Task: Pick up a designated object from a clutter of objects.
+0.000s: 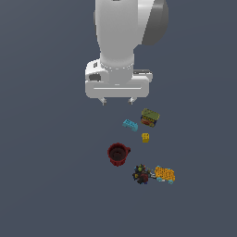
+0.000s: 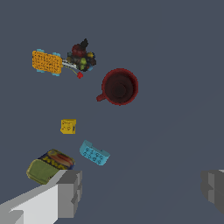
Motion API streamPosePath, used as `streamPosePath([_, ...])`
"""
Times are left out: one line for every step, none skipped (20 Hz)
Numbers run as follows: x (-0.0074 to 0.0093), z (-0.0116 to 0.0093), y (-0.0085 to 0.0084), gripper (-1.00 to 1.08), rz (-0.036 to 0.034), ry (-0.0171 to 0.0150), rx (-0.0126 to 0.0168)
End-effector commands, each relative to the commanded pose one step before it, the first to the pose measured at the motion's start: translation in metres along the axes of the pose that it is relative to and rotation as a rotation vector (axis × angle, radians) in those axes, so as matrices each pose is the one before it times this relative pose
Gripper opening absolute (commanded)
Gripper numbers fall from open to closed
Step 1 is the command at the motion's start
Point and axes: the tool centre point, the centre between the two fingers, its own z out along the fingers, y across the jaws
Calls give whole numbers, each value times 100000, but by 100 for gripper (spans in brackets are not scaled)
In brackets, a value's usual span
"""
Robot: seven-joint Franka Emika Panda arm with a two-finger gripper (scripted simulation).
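Dark grey-blue floor fills the exterior view, and we hang high above it with the gripper spread wide, nothing between the fingers. That height makes sense to us: we're well clear of the clutter, free to line up before dropping.

Our target, the can, sits just right of centre in the exterior view, below and to the right of the fingertips. It looks upright, olive top facing up and label showing. From the wrist view it lies at lower left, right beside one finger and partly behind it, so we judge we're not yet centred over it.

The cyan brick sits near the can, apart from it, and the yellow block is just below. Those two crowd the approach, so we'd want the jaws turned to miss them.

The mug stands upright at centre, mouth open to us. At lower right the dark lump touches the orange brick, well away from our target.
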Motion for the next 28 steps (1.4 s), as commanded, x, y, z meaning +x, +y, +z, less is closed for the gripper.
streamPosePath([0, 0, 1, 100, 0, 0, 0])
streamPosePath([3, 8, -20, 100, -36, -22, 55])
streamPosePath([6, 18, -55, 100, -80, -55, 138])
streamPosePath([14, 34, -89, 100, -144, -103, 262])
streamPosePath([18, 40, -122, 100, -174, -139, 353])
streamPosePath([25, 43, -146, 100, -183, -180, 462])
streamPosePath([25, 27, -126, 100, -111, -171, 444])
streamPosePath([20, 4, -83, 100, -15, -134, 350])
streamPosePath([15, -16, -44, 100, 67, -96, 250])
streamPosePath([11, -28, -3, 100, 127, -58, 153])
streamPosePath([3, -27, 18, 100, 114, -12, 32])
streamPosePath([-2, 5, 17, 100, -7, 17, -45])
streamPosePath([-9, 47, -35, 100, -216, 37, -96])
streamPosePath([-9, 98, -81, 100, -429, 29, -74])
streamPosePath([-12, 148, -130, 100, -647, 28, -72])
streamPosePath([-15, 199, -179, 100, -871, 32, -80])
streamPosePath([-19, 246, -223, 100, -1082, 40, -98])
streamPosePath([-24, 290, -263, 100, -1283, 51, -126])
streamPosePath([-29, 333, -301, 100, -1480, 62, -154])
streamPosePath([-34, 375, -340, 100, -1675, 71, -176])
streamPosePath([-38, 415, -380, 100, -1868, 78, -190])
streamPosePath([-43, 458, -425, 100, -2076, 84, -203])
streamPosePath([-48, 499, -468, 100, -2282, 92, -216])
streamPosePath([-53, 541, -512, 100, -2492, 100, -232])
streamPosePath([-59, 581, -558, 100, -2705, 108, -245])
streamPosePath([-64, 620, -605, 100, -2922, 116, -255])
streamPosePath([-70, 659, -653, 100, -3142, 124, -264])
streamPosePath([-75, 695, -702, 100, -3362, 133, -271])
